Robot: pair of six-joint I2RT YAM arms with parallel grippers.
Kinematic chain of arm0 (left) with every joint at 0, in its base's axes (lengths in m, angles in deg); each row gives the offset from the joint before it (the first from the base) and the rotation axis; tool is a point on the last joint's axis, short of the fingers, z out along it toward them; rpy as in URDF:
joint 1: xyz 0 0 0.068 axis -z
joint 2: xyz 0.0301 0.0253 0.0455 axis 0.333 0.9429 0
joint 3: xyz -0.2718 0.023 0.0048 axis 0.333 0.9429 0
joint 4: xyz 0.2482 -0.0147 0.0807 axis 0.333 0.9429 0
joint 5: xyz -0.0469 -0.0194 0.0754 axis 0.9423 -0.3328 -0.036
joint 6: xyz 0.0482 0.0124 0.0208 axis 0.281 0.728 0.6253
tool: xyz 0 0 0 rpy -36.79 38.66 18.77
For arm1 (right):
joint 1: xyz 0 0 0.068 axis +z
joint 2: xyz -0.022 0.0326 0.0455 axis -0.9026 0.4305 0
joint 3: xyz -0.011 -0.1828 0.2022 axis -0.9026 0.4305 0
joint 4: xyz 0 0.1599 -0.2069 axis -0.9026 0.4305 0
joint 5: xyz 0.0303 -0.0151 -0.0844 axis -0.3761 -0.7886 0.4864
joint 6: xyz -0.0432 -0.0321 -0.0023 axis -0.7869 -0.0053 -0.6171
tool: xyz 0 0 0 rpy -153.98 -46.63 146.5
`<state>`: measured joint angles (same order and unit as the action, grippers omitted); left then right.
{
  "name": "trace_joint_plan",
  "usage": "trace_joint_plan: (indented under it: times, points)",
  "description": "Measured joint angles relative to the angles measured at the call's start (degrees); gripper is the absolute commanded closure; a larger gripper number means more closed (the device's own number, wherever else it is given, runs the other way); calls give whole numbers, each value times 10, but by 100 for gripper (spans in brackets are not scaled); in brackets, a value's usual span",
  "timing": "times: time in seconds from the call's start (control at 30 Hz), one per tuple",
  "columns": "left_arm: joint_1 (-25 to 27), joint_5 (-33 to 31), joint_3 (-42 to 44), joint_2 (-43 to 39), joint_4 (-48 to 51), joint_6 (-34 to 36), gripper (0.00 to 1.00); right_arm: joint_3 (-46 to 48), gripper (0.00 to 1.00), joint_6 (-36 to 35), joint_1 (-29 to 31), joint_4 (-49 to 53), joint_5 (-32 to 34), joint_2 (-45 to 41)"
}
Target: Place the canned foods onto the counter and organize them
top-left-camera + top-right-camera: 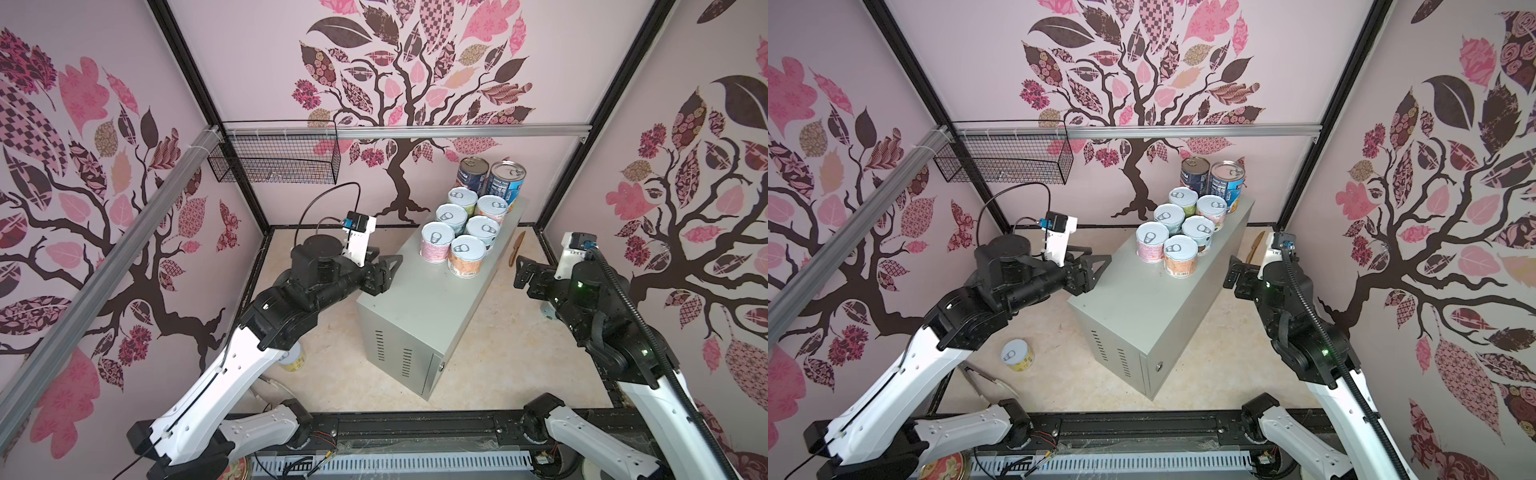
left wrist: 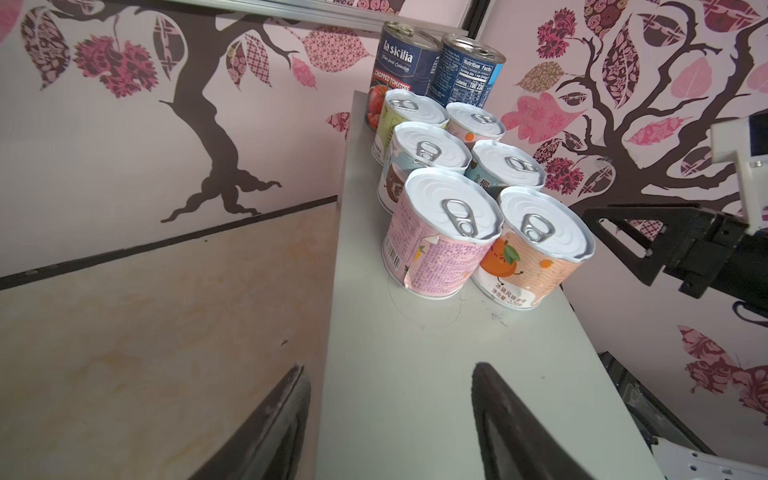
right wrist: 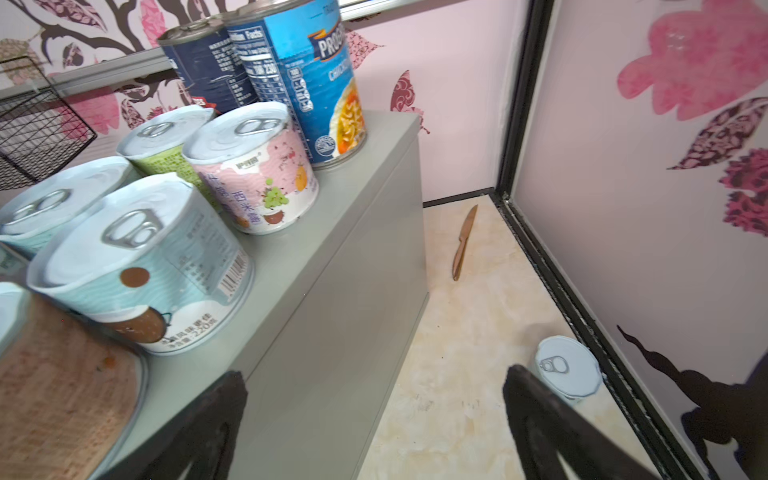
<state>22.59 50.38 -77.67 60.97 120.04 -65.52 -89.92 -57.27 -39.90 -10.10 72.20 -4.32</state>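
Eight canned foods (image 1: 467, 249) stand at the far end of the grey table (image 1: 415, 303): two tall cans (image 1: 505, 180) behind six short ones in two rows. A yellow can (image 1: 1017, 355) and a pale can (image 3: 567, 368) stand on the beige surface (image 1: 498, 353) below. The left gripper (image 1: 384, 275) at the table's left edge and the right gripper (image 1: 521, 274) off its right side are both spread and empty.

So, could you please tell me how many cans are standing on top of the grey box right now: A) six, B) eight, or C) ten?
B: two tall cans at the far end plus six short cans in pairs in front of them stand on the grey box.
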Motion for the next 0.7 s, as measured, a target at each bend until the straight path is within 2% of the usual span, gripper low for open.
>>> trace_joint_plan:
  times: [0.13,0.33,0.53,0.63,0.7]
  points:
    - [0,-31,53,-57,12,-6,18,34,0,18,0,9,39,-17]
    - [-5,-78,127,-137,38,-23,8,111,0,63,0,13,87,-45]
    - [-57,-96,173,-210,61,-41,2,184,0,105,-5,-8,122,-37]
    - [-82,-93,197,-240,66,-54,2,228,0,121,-42,-39,111,-25]
    - [-85,-89,215,-256,68,-61,2,259,0,132,-105,-62,76,-17]
